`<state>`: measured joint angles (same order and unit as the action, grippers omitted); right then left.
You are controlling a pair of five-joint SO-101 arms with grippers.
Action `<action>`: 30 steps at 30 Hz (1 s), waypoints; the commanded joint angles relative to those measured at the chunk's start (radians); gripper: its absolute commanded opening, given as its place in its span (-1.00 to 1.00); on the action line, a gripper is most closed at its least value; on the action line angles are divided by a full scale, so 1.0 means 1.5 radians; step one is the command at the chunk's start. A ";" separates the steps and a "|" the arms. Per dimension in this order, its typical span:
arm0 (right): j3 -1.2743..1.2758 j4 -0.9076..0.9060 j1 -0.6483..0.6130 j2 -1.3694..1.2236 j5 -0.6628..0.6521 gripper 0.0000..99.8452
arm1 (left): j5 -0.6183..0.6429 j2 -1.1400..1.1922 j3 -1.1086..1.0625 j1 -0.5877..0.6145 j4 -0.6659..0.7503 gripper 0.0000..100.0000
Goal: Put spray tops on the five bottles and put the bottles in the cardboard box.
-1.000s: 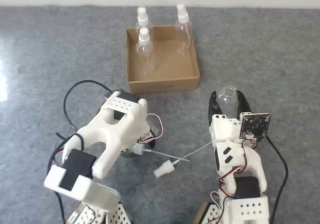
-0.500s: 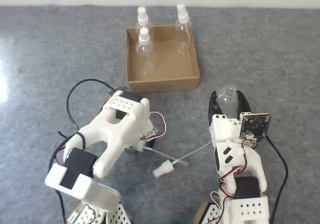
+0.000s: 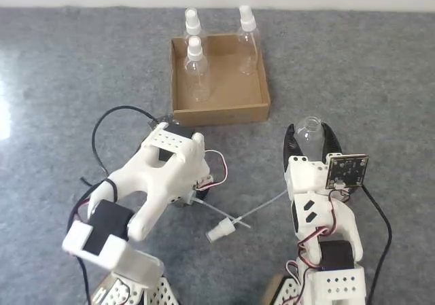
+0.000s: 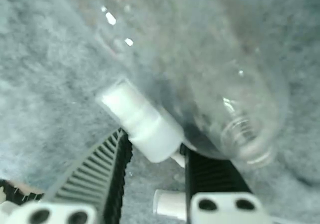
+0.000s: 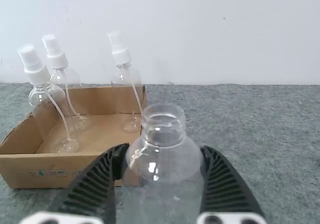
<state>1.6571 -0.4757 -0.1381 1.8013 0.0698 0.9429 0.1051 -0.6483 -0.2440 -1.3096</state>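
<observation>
The right gripper (image 5: 162, 159) clamps an open bottle (image 5: 161, 131) upright, mouth up, just off the cardboard box's (image 3: 221, 115) front right corner. Off the box's front left corner, the left gripper (image 4: 155, 146) pinches a spray top (image 4: 142, 124), its tube slanting toward the right arm. By my reading, the left arm must carry it across. A loose spray top (image 3: 221, 232) lies on the bench (image 3: 380, 81) between the arms, farther from the box. Another uncapped bottle (image 4: 235, 99) lies beside the left gripper. Three capped bottles (image 3: 197, 67) stand in the box.

Left hand (image 4: 155, 145) clamped, pointing down, right hand (image 5: 163, 154) clamped
</observation>
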 commanded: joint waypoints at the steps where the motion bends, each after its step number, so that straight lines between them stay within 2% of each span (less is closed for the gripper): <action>1: -0.001 0.017 0.003 0.009 -0.013 -0.97 | 0.014 0.044 0.016 0.010 -0.038 -0.88; 13: -0.001 0.017 0.003 0.009 -0.013 -0.96 | 0.014 0.043 0.032 0.021 -0.050 -0.88; 16: -0.001 0.017 0.003 0.009 -0.013 -0.96 | 0.012 0.043 0.055 0.066 -0.065 -0.88; 22: -0.001 0.017 0.003 0.009 -0.013 -0.96 | -0.055 0.043 0.113 0.179 -0.118 -0.88; 30: -0.001 0.017 0.003 0.009 -0.013 -0.96 | -0.198 0.043 0.174 0.334 -0.141 -0.88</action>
<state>1.6571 -0.4757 -0.1381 1.8013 0.0698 0.7541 0.1788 -0.4580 0.1657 -1.5060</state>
